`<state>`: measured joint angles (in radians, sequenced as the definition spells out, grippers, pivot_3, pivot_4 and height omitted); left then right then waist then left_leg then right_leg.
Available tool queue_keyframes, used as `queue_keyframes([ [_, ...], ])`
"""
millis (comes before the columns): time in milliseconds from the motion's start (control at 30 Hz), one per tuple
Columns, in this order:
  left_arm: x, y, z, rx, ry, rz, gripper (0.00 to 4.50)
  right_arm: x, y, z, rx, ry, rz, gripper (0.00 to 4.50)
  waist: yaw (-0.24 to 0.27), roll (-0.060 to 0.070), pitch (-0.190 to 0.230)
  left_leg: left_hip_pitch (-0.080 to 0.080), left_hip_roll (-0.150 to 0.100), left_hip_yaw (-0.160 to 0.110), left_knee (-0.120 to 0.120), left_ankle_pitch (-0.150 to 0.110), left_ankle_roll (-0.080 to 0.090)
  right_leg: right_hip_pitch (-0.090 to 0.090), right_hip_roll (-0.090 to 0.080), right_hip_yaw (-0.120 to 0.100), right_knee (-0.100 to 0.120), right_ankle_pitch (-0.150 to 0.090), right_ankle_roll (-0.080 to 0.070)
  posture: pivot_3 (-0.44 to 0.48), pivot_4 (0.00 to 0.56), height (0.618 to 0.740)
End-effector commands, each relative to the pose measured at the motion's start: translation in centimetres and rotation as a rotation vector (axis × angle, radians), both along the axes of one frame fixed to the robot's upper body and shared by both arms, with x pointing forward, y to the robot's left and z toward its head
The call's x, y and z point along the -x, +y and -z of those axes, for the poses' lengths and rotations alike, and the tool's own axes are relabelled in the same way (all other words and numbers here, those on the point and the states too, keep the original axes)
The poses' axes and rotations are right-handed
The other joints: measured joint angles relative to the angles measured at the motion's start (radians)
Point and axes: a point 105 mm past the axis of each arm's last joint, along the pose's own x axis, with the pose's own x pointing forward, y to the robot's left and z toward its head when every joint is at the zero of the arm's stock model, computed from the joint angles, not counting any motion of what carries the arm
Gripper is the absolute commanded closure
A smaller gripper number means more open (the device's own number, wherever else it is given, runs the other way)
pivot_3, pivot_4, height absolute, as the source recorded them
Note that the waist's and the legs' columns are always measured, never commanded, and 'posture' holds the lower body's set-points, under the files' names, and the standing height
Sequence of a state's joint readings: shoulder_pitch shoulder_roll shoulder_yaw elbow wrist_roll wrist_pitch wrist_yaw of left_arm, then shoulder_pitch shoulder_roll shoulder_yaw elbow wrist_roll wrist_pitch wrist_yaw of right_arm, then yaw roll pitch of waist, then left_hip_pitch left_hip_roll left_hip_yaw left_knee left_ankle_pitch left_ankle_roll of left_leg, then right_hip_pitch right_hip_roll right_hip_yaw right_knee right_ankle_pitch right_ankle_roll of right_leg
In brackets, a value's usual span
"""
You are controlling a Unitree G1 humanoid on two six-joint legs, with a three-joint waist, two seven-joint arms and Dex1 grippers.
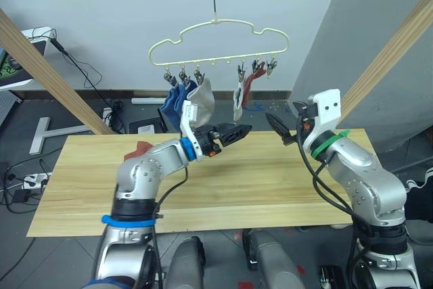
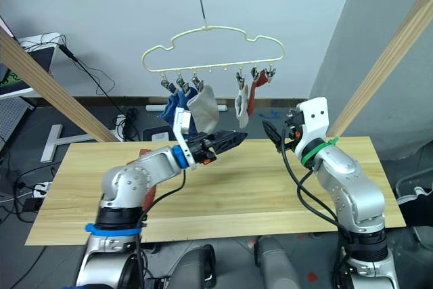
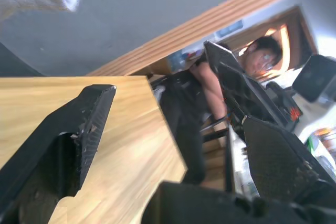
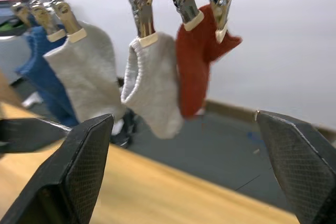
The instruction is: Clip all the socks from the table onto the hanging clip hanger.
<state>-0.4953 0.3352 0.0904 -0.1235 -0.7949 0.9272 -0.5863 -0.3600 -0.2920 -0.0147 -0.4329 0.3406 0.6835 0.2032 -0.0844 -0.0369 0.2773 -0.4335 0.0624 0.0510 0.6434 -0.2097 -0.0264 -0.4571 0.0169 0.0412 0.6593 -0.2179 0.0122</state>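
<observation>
The pale-yellow clip hanger (image 1: pixel 218 40) hangs on its hook above the table's far edge. Clipped to it are two blue socks (image 1: pixel 173 103), two light grey socks (image 1: pixel 203 98) (image 4: pixel 152 82) and one rust-red sock (image 4: pixel 196 66). Another rust-red sock (image 1: pixel 141 148) lies on the table (image 1: pixel 270 181), partly hidden behind my left forearm. My left gripper (image 1: pixel 238 129) is open and empty, raised over the table just below the grey socks. My right gripper (image 1: pixel 280 126) is open and empty too. It points toward the hanging socks, with the left gripper a short gap away.
Slanted wooden poles (image 1: pixel 40 69) (image 1: pixel 392 52) of the frame flank the table, with a crossbar overhead. Cables and a power strip (image 1: pixel 30 181) lie on the floor at the left. The table's near half is bare wood.
</observation>
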Motion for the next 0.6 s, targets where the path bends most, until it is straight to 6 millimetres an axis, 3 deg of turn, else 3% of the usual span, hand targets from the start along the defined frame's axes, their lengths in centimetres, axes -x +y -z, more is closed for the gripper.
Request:
queue_keyframes([
  [33,1.1,0.5,-2.0,-0.049,-0.140,0.005,0.00,0.1,0.1,-1.4,-0.020,-0.096,0.053,0.93,0.003,0.000,0.000,0.000,0.000,0.000,0.000,0.000,0.000,0.000,0.000,0.000,0.000,0.000,0.000,-0.041,0.236,0.740],
  [67,1.1,1.3,-2.7,-0.110,-0.231,-0.033,0.00,-0.2,0.2,-1.7,-0.008,-0.122,0.073,1.29,0.004,0.000,0.000,0.000,0.000,-0.001,0.000,0.000,0.000,0.000,0.000,0.000,0.001,0.000,0.000,-0.033,0.237,0.740],
  [133,1.3,2.0,-4.0,-0.179,-0.358,-0.077,0.00,-0.6,0.4,-2.1,0.004,-0.159,0.101,1.29,0.007,0.000,0.000,0.000,0.000,-0.001,0.000,0.000,-0.001,0.000,-0.001,0.000,0.000,0.000,0.000,-0.025,0.236,0.740],
  [267,1.5,2.3,-5.7,-0.156,-0.435,-0.120,0.00,-1.4,0.4,-2.5,-0.025,-0.188,0.130,1.29,0.021,0.000,0.000,0.000,-0.001,0.001,0.001,0.000,-0.001,0.001,-0.002,0.001,0.000,0.000,0.000,-0.008,0.239,0.740],
  [400,1.6,2.2,-6.4,-0.161,-0.480,-0.138,0.00,-2.0,0.5,-2.6,-0.022,-0.198,0.143,2.62,0.033,0.000,0.000,0.000,-0.001,0.002,0.001,0.000,-0.001,0.000,-0.002,0.001,0.000,0.000,0.000,-0.001,0.240,0.740],
  [600,1.5,1.7,-7.4,-0.168,-0.551,-0.163,0.00,-3.1,0.3,-2.8,-0.028,-0.211,0.177,2.62,0.038,0.000,0.000,0.000,-0.001,0.002,0.001,0.000,0.000,0.000,-0.001,0.001,0.000,0.000,0.000,0.013,0.247,0.740],
])
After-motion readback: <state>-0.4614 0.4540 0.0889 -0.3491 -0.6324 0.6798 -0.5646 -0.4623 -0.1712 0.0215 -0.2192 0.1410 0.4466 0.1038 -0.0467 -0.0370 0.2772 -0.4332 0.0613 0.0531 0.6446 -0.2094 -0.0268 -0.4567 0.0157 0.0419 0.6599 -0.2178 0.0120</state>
